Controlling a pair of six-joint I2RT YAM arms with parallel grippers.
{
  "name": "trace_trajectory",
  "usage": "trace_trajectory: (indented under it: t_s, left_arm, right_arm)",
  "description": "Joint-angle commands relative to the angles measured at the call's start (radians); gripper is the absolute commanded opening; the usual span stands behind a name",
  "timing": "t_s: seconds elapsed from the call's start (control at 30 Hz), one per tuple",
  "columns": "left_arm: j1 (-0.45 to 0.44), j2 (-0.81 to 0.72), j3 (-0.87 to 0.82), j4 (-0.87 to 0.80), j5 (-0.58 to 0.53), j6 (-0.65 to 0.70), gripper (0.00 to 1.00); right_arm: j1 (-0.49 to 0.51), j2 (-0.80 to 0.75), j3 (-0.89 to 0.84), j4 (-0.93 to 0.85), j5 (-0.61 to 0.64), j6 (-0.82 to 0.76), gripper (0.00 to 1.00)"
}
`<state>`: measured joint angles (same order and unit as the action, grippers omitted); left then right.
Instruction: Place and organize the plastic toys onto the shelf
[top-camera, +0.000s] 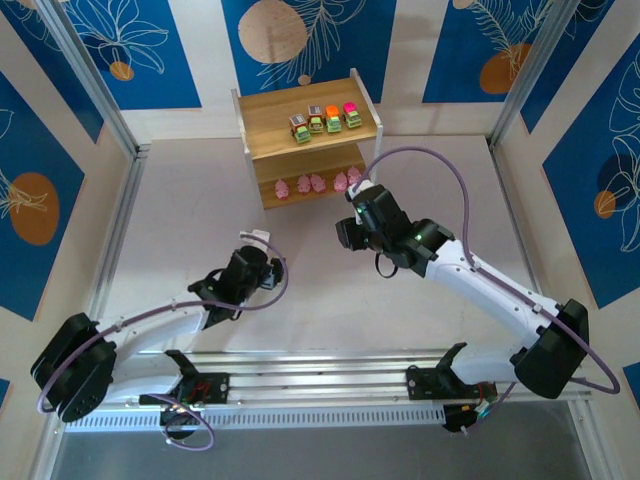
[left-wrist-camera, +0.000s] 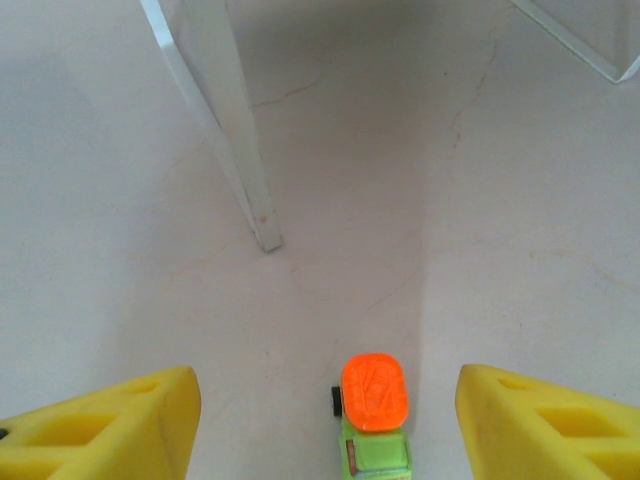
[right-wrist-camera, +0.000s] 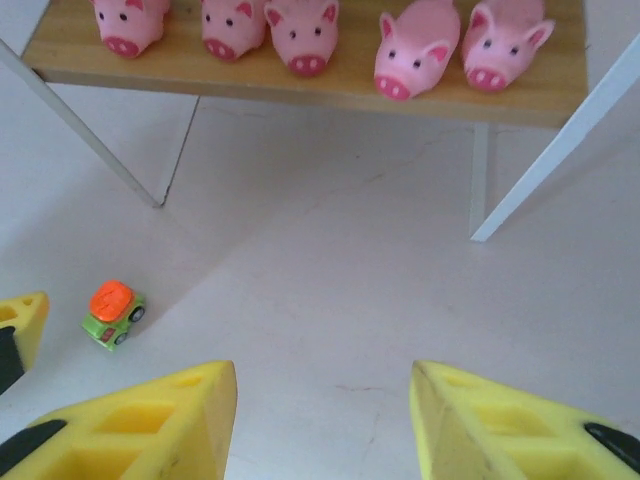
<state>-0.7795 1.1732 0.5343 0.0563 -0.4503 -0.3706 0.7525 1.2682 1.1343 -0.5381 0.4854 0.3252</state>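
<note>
The shelf (top-camera: 268, 135) stands at the back of the table. Several blocky green toys (top-camera: 325, 121) line its upper board and several pink pigs (right-wrist-camera: 304, 33) sit in a row on its lower board (right-wrist-camera: 350, 92). One green toy with an orange top (left-wrist-camera: 374, 412) rests on the table between the wide-apart yellow fingers of my left gripper (left-wrist-camera: 325, 388), touching neither. That toy (right-wrist-camera: 113, 313) lies left of my right gripper (right-wrist-camera: 320, 375), which is open over bare table, just in front of the lower board. In the top view, my left gripper (top-camera: 258, 240) sits near the shelf's front left and my right gripper (top-camera: 360, 196) near its front right.
A thin white shelf leg (left-wrist-camera: 238, 150) rises just ahead of the orange-topped toy. More white legs (right-wrist-camera: 545, 160) stand ahead of the right gripper. Blue patterned walls and metal posts (top-camera: 110, 110) enclose the table.
</note>
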Motion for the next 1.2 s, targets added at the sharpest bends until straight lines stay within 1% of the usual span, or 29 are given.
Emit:
trace_trajectory:
  t_s: [0.0,0.13,0.33,0.57,0.63,0.7,0.77,0.87,1.0,1.1,1.17]
  left_arm:
    - [-0.035,0.011,0.041,-0.089,-0.061,-0.101,0.68]
    - [-0.072,0.045,0.064,-0.113,-0.084,-0.144,0.68]
    - [-0.093,0.127,0.129,-0.169,-0.091,-0.215,0.68]
    - [-0.097,0.195,0.173,-0.214,-0.088,-0.287,0.68]
    - [-0.096,0.206,0.183,-0.229,-0.095,-0.296,0.68]
    - [-0.098,0.215,0.188,-0.239,-0.106,-0.301,0.69]
    - [-0.098,0.222,0.19,-0.245,-0.11,-0.307,0.69]
    - [-0.099,0.229,0.194,-0.247,-0.109,-0.317,0.69]
    - [-0.107,0.235,0.2,-0.254,-0.119,-0.32,0.69]
    - [-0.111,0.244,0.206,-0.26,-0.12,-0.319,0.69]
    - [-0.116,0.25,0.21,-0.257,-0.12,-0.315,0.69]
  right_arm:
    - [0.001,-0.023,-0.064,0.114,-0.06,0.061,0.49]
    - [0.005,-0.021,-0.146,0.186,-0.079,0.075,0.49]
    - [0.011,-0.012,-0.237,0.288,-0.069,0.086,0.49]
    - [0.051,-0.035,-0.331,0.395,-0.003,0.096,0.51]
    - [0.059,-0.044,-0.345,0.413,0.004,0.093,0.55]
    - [0.072,-0.049,-0.363,0.426,0.042,0.081,0.62]
    - [0.067,-0.042,-0.381,0.449,0.051,0.081,0.67]
    - [0.05,-0.024,-0.378,0.444,0.026,0.098,0.7]
    - [0.05,-0.01,-0.367,0.429,0.03,0.111,0.78]
    - [0.047,-0.016,-0.367,0.423,0.039,0.116,0.87]
    - [0.042,-0.021,-0.367,0.415,0.044,0.123,0.88]
